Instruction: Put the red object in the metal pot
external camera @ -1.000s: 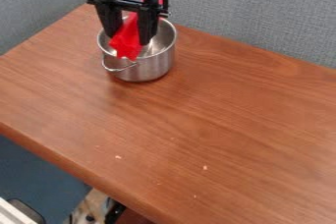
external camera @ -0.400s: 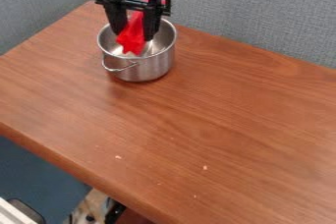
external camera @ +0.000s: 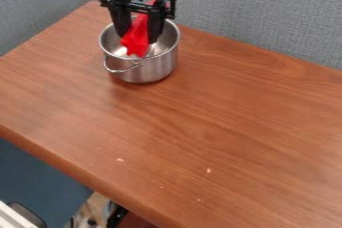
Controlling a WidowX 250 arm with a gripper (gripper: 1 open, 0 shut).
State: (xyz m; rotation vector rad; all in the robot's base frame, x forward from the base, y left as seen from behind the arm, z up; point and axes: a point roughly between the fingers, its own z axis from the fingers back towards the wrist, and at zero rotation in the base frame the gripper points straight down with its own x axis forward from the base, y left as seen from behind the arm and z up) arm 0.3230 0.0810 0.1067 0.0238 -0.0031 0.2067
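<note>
One red cloth [external camera: 135, 40] is held between the jaws, tilted, its lower end down within the mouth of the metal pot [external camera: 147, 69]. Jaws are closed in on it from both sides, black fingers against red; exact contact is partly hidden, but the cloth is clearly carried by them. Whether the pot floor is touched can't be told from this angle.

Handling, as judged: light, soft cloth, not fragile. Soft folds should be gripped well enough, though some slip or sag is to be expected if the hold is off-centre. Best hold is across the folds, near the upper end, so the lower end is left free to go in first. Cloth is limp, so it may be left crumpled in the pot once released. Release should be done low and centred.

Pot is thin, shiny steel, probably light; it could be shoved or tipped if the rim is caught by a finger. Wire handle [external camera: 122, 69] hangs on the near left of the picture, outside the wall, out of the drop path. Rim is the main obstacle: little room is left for the jaws to be opened inside.

Pot is carried by the wooden counter [external camera: 221, 127], near its far corner. Grey partition [external camera: 261, 14] is stood behind; swing that way should be limited.
</note>
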